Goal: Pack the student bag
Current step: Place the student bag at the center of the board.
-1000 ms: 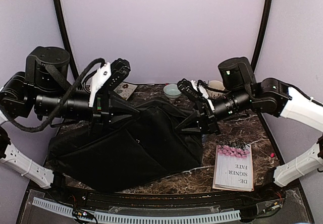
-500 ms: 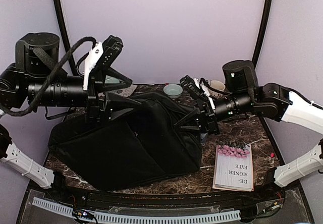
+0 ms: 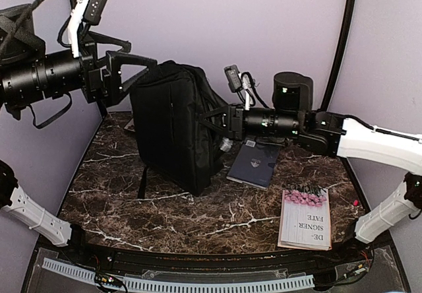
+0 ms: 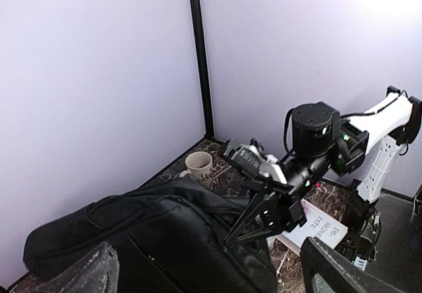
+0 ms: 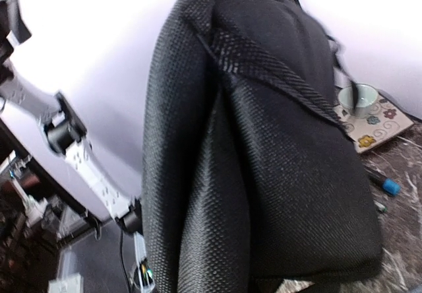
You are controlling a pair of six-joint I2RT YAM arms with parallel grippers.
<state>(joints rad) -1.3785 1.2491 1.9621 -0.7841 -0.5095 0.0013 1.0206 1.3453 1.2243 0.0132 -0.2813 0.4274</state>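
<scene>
The student bag (image 3: 173,125), a big black backpack, stands upright on the marble table (image 3: 132,194), left of the middle. My right gripper (image 3: 212,119) is shut on a fold of fabric on its right side. In the right wrist view the bag's black weave (image 5: 264,174) fills the middle of the frame and hides the fingers. My left gripper (image 3: 140,54) hangs open, high at the upper left, just off the bag's top corner and holding nothing. In the left wrist view its wide-apart fingers (image 4: 339,273) frame the bag (image 4: 151,233) without touching it.
A dark blue notebook (image 3: 254,164) lies flat just right of the bag. A white book with pink flowers (image 3: 304,217) lies at the front right. A cup (image 4: 198,164) stands by the back wall. A small bowl (image 5: 359,97), a patterned card (image 5: 369,131) and a blue-capped pen (image 5: 386,186) lie behind the bag.
The bag has gone from lying flat to standing upright. My left gripper let go of it, opened and rose to the upper left. The right gripper kept hold; the blue notebook is now uncovered.
</scene>
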